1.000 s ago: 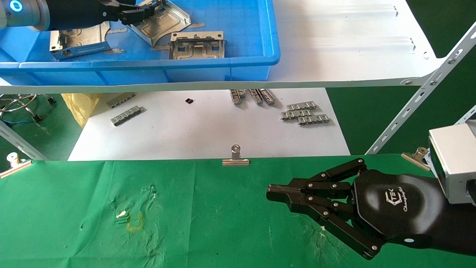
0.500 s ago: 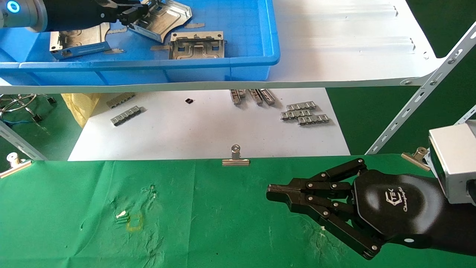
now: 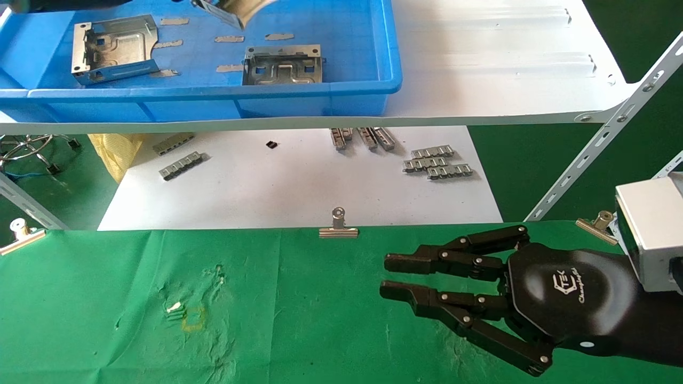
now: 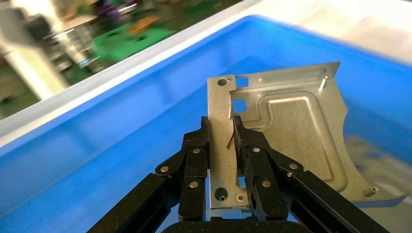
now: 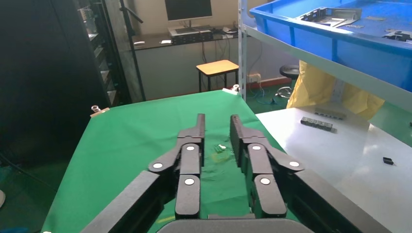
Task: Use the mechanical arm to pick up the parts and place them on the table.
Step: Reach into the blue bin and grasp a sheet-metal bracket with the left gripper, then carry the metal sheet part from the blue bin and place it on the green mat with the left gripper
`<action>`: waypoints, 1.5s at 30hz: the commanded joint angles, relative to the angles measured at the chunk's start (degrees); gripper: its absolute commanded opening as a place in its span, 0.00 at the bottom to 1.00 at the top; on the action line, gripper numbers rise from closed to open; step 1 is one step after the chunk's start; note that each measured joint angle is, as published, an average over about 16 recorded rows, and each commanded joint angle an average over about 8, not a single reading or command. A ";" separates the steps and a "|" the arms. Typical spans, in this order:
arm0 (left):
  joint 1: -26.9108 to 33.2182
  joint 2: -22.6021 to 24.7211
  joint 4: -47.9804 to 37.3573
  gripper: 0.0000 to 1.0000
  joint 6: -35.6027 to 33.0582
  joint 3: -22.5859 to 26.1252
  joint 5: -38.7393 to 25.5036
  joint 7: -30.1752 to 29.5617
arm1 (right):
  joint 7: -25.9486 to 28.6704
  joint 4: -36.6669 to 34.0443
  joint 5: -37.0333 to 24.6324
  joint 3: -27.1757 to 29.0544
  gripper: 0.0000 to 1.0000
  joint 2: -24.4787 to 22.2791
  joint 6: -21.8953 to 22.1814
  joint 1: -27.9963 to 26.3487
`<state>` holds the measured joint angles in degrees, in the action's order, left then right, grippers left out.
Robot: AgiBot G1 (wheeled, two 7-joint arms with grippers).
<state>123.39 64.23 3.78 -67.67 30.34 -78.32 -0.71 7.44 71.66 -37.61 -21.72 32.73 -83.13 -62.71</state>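
**Materials and surface finish as observed**

The part [image 4: 286, 126] clamped between the left hand's [image 4: 232, 145] fingers [image 4: 194, 165] is bright sheet metal, smooth with an embossed channel. The fingers are black, semi-gloss, with silver rivet heads. Beyond the fingertips, the bin [image 4: 97, 141] is smooth blue plastic. Two more parts [image 3: 114, 48] in it show the same shiny stamped metal. The right hand [image 3: 397, 277] has a glossy black shell; under its fingers the table [image 3: 267, 320] wears wrinkled matt green cloth.

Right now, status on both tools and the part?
Left tool shut on bracket, lifted above blue bin. Right tool open, empty, over green table. Two brackets left in bin. Nothing blocking the table.
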 commanded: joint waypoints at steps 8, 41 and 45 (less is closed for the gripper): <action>-1.23 -5.50 4.18 0.00 -21.49 -1.84 4.19 6.75 | 0.00 0.00 0.00 0.00 1.00 0.00 0.00 0.00; -34.98 -21.83 13.51 0.40 -20.77 13.67 17.12 57.48 | 0.00 0.00 0.01 -0.01 1.00 0.00 0.00 0.00; -34.95 -20.75 10.70 0.90 -21.78 14.40 16.40 59.27 | 0.00 0.00 0.01 -0.01 1.00 0.00 0.00 0.00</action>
<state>88.38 43.33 14.92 -89.10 44.50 -61.51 58.51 7.44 71.66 -37.60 -21.73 32.73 -83.13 -62.71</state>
